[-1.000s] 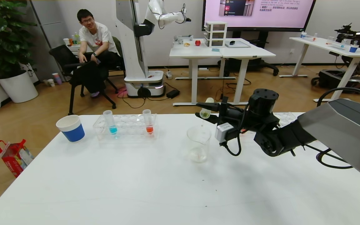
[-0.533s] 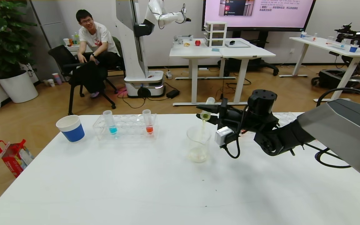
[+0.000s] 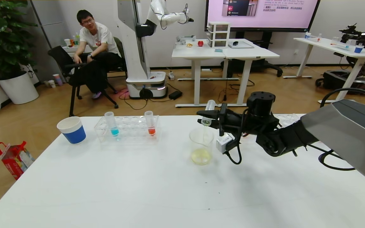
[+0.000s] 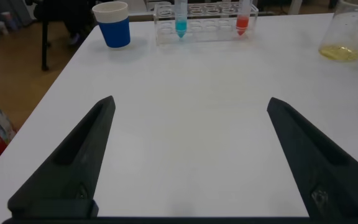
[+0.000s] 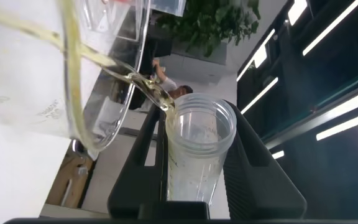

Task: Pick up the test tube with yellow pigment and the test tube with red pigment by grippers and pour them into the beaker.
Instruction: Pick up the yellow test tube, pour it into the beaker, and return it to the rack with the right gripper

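Observation:
My right gripper [image 3: 208,117] is shut on the test tube with yellow pigment [image 3: 209,111], tipped mouth-down over the beaker [image 3: 201,145]. A thin yellow stream runs from the tube's lip [image 5: 160,99] into the beaker [image 5: 73,81], and yellow liquid pools at its bottom. In the right wrist view the tube [image 5: 197,155] looks almost drained between the black fingers [image 5: 253,168]. The test tube with red pigment [image 3: 150,124] stands upright in the clear rack [image 3: 128,130], left of the beaker. In the left wrist view, my left gripper [image 4: 191,104] hangs open over bare table, facing the rack, holding nothing.
A tube of blue liquid [image 3: 112,124] stands in the same rack. A blue-and-white paper cup [image 3: 72,129] sits at the table's far left. A second clear rack [image 3: 289,119] lies behind my right arm. A person sits beyond the table.
The right gripper has tipped the tube further mouth-down. Yellow liquid has run out of it and gathered in the beaker, which held almost none before. The left gripper reads unchanged.

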`<control>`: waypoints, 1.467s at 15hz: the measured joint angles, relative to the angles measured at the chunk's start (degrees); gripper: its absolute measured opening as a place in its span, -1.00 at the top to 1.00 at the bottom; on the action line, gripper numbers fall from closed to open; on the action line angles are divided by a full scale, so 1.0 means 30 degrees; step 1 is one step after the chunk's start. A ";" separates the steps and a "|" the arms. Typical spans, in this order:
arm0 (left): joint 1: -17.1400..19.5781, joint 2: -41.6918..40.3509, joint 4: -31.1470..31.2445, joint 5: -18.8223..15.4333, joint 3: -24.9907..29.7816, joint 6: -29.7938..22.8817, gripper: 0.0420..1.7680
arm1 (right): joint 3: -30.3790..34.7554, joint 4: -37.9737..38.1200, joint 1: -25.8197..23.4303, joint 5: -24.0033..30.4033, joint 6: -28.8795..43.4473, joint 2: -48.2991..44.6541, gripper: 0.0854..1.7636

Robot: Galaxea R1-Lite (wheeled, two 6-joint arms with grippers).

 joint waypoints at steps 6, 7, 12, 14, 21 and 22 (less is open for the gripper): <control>0.0000 0.0000 0.0000 0.0000 0.0000 0.0000 -0.93 | -0.0597 0.1451 0.0102 -0.0028 -0.1690 -0.0394 0.49; 0.0000 0.0000 0.0000 0.0000 0.0000 0.0000 -0.93 | -0.0605 0.1463 0.0081 -0.0028 -0.1686 -0.0431 0.49; 0.0000 0.0000 0.0008 0.0008 0.0000 0.0000 -0.93 | -0.0553 0.1719 -0.0093 -0.0024 0.0581 -0.1012 0.49; 0.0000 0.0000 0.0000 0.0000 0.0000 -0.0004 -0.93 | -0.0146 0.1930 -0.0138 -0.0008 0.3421 -0.1829 0.49; 0.0000 0.0000 0.0000 0.0000 0.0000 0.0000 -0.93 | 0.1699 -0.0890 -0.0228 -0.0963 1.3271 -0.4401 0.49; 0.0000 0.0000 0.0000 0.0000 0.0000 0.0000 -0.93 | 0.2434 -0.2702 -0.0232 -0.1707 1.5620 -0.4519 0.49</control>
